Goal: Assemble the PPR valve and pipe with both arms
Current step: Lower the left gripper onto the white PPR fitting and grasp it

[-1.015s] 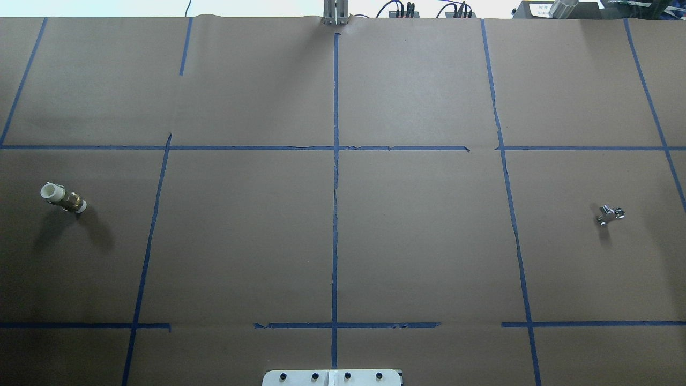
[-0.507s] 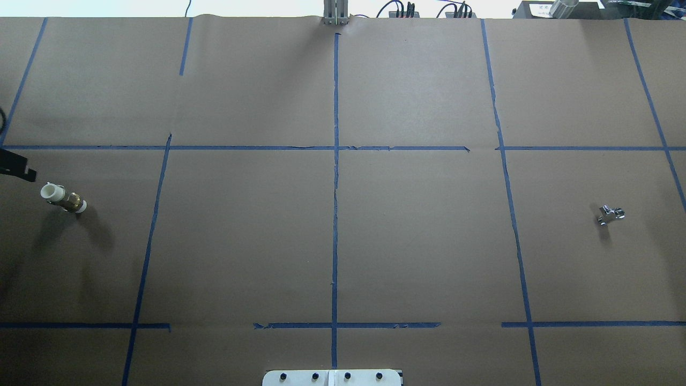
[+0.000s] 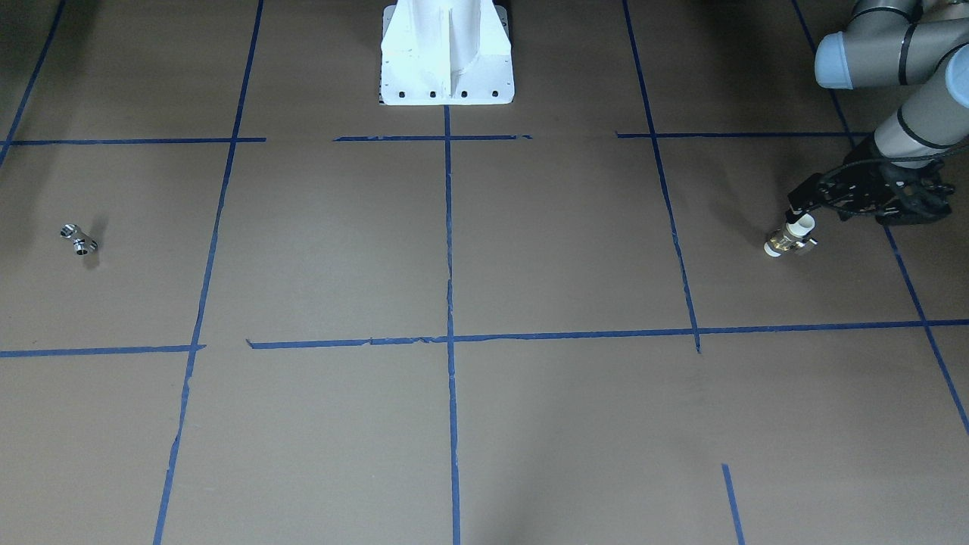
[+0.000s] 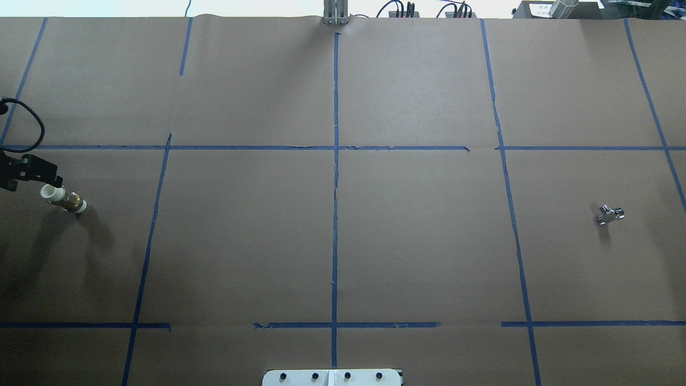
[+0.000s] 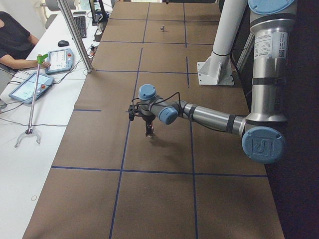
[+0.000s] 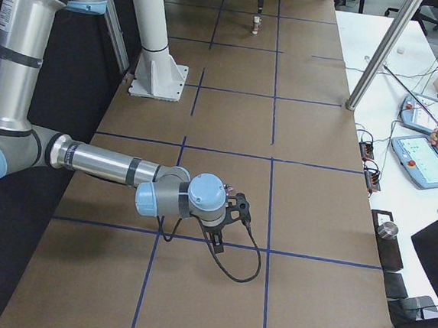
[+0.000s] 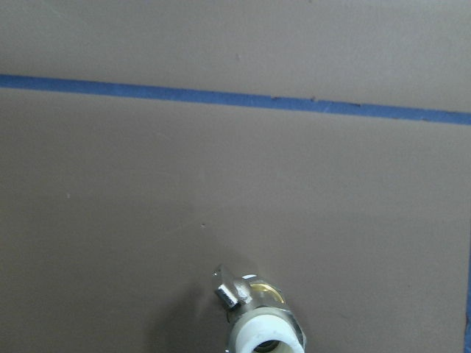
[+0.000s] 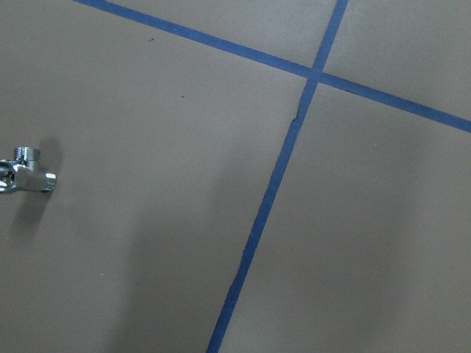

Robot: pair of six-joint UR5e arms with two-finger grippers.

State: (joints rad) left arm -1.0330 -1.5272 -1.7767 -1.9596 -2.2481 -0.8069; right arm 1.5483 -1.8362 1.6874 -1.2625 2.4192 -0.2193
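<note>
PPR valve point(image 4: 64, 199) unmoved; left gripper point(image 4: 47, 172), cut off at the overhead edge, has advanced beside its white end, jaws open. Right gripper point(image 6: 215, 229): likewise open.

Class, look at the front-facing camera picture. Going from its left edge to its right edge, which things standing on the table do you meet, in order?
silver pipe fitting → white pedestal → brass-and-white valve
</note>
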